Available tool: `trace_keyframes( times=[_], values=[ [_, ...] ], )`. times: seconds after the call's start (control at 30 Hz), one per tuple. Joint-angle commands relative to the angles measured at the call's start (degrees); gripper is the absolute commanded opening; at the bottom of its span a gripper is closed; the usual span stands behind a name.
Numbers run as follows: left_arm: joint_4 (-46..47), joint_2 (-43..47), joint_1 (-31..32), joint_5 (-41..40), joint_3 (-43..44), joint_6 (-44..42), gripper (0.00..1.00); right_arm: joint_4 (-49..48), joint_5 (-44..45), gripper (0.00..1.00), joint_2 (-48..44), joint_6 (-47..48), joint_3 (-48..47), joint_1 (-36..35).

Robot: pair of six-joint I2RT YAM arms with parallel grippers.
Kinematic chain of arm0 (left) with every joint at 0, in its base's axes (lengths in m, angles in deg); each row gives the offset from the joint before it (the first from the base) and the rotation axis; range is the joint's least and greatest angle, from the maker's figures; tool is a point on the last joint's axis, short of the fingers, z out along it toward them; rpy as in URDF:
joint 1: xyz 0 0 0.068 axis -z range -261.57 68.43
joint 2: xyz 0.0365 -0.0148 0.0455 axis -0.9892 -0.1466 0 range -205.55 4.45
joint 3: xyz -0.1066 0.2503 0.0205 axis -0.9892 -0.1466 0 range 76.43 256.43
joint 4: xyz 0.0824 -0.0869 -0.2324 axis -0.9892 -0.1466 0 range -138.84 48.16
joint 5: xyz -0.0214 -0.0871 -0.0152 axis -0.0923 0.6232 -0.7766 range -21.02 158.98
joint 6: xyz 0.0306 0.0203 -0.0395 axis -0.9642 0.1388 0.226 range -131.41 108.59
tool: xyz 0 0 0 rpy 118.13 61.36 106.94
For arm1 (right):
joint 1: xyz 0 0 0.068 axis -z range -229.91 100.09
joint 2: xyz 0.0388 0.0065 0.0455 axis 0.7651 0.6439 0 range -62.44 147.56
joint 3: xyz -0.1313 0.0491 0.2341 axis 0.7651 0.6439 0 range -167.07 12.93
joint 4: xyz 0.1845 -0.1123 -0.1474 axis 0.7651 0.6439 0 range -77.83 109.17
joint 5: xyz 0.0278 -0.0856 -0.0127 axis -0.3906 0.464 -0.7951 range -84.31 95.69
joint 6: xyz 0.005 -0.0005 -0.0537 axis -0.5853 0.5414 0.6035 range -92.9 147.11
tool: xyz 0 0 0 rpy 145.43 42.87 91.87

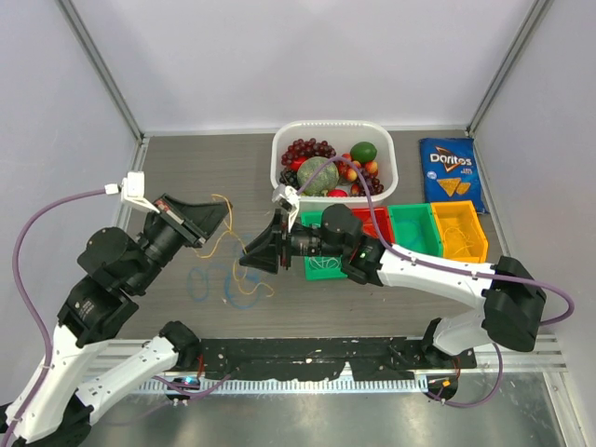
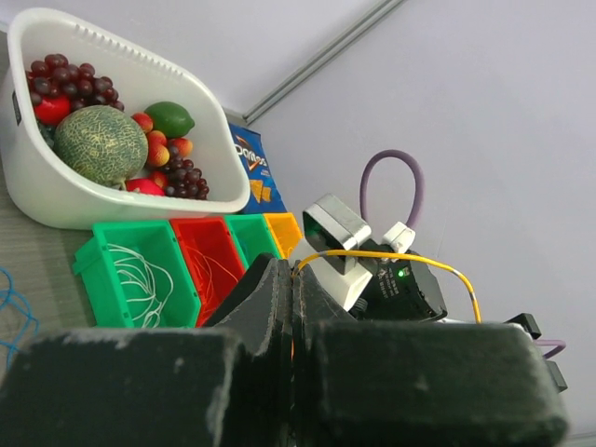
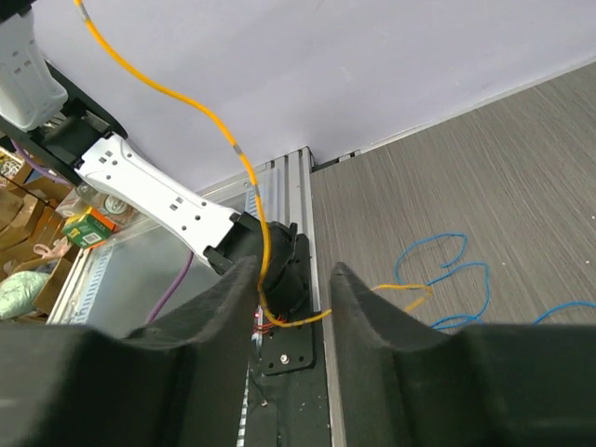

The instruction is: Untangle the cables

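My left gripper (image 1: 216,217) is shut on a thin yellow cable (image 1: 227,226); in the left wrist view the jaws (image 2: 294,272) are pressed together and the yellow cable (image 2: 391,254) arcs out of their tip to the right. My right gripper (image 1: 258,248) is open just right of it. In the right wrist view its fingers (image 3: 296,279) stand apart, and the yellow cable (image 3: 250,172) hangs down between them, touching the left finger. A blue cable (image 1: 220,284) lies looped on the table below both grippers and also shows in the right wrist view (image 3: 449,270).
A row of small bins stands behind the right arm: green with white wires (image 2: 140,270), red with orange wires (image 2: 212,261), green (image 1: 414,228), yellow (image 1: 458,230). A white fruit basket (image 1: 335,128) and a Doritos bag (image 1: 449,172) sit at the back.
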Motion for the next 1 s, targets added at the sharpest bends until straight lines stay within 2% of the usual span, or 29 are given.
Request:
trace_keyframes(
  times=[0.0, 0.03, 0.07, 0.1, 0.13, 0.3, 0.43, 0.6, 0.87, 0.9, 0.93, 0.97],
  values=[
    [3.39, -0.92, 0.09, -0.99, 0.77, -0.02, 0.00, -4.86, 0.48, 0.35, -0.40, -0.62, 0.05, -0.48],
    [3.30, -0.92, 0.18, -1.25, 0.68, -0.11, 0.00, -5.38, -0.13, 0.31, -0.49, -0.88, 0.40, -0.56],
    [3.39, -1.01, 0.09, -1.69, 0.42, -0.11, 0.00, -6.35, -0.57, 0.20, -0.49, -1.84, 0.66, -0.57],
    [3.39, -0.75, 0.09, -2.04, 0.07, -0.11, 0.00, -6.44, -1.36, 0.13, -0.58, -2.46, 0.58, -0.48],
    [3.21, -0.66, 0.09, -2.66, -0.19, -0.11, 0.00, -7.58, -1.54, 0.01, -0.75, -3.86, 0.75, -0.56],
    [-1.43, 0.92, 0.09, -9.85, -4.23, 1.64, 0.00, -7.33, -1.11, 0.01, -4.69, -6.77, 0.40, -0.57],
    [-4.00, 3.47, 0.09, -14.70, -12.48, 5.94, 0.00, -2.94, 0.74, 0.01, -8.75, -5.55, -0.04, -0.56],
    [1.71, 5.49, 0.09, -7.69, -22.77, 10.96, 0.00, 0.67, 2.50, 0.01, -10.42, -2.91, -1.44, -0.57],
    [3.04, 8.12, 0.09, -1.00, -27.00, 10.89, 0.00, 4.88, 4.61, 0.01, -12.09, 0.51, -3.20, -0.56],
    [2.25, 8.91, 0.09, -1.08, -26.57, 9.66, 0.05, 7.68, 4.96, 0.01, -12.09, 2.00, -4.16, -0.57],
    [-0.89, 9.79, 0.09, -1.52, -25.78, 7.64, 0.14, 8.66, 5.48, 0.01, -12.26, 2.54, -4.60, -0.57],
    [-4.05, 10.84, 0.09, -3.09, -24.73, 6.75, 0.29, 11.89, 5.92, 0.01, -12.44, 4.54, -5.39, -0.48]
  ],
)
